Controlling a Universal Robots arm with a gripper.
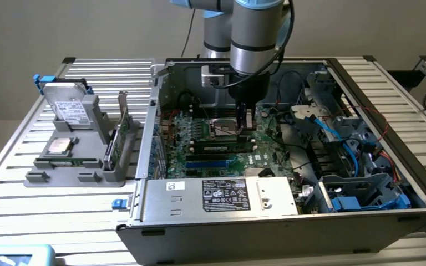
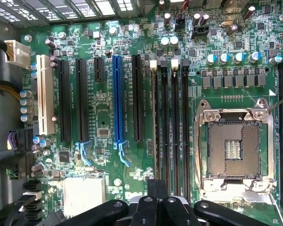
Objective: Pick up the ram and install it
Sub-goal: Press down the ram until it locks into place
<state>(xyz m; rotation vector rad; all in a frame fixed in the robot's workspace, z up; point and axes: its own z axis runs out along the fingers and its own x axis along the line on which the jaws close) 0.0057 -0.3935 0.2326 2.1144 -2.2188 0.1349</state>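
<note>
Gripper (image 1: 244, 123) is down inside the open case (image 1: 272, 233), hanging low over the motherboard (image 2: 104, 108). Jaws are pressed right together, no gap between the black fingers (image 2: 151, 205), and nothing is pinched in them. Just ahead of the fingertips in the wrist view run the long black slots (image 2: 170, 127), side by side, and the closed tips sit about in line with the outermost one. Whether they touch it I cannot tell. Beside those slots, off to one side of the jaws, is the bare metal-framed socket (image 2: 236, 146). On the other side stand the expansion slots, one of them blue (image 2: 117, 99).

Now the ram (image 1: 69, 162): a thin green stick with dark chips, right at the closed jaws. It is inside the case, standing in the motherboard's front memory slot. Its long axis runs across the exterior view from left to right, roughly in line with the slots as that view shows them. Whether the jaws touch it I cannot tell. Between it and the jaws stands nothing.
</note>
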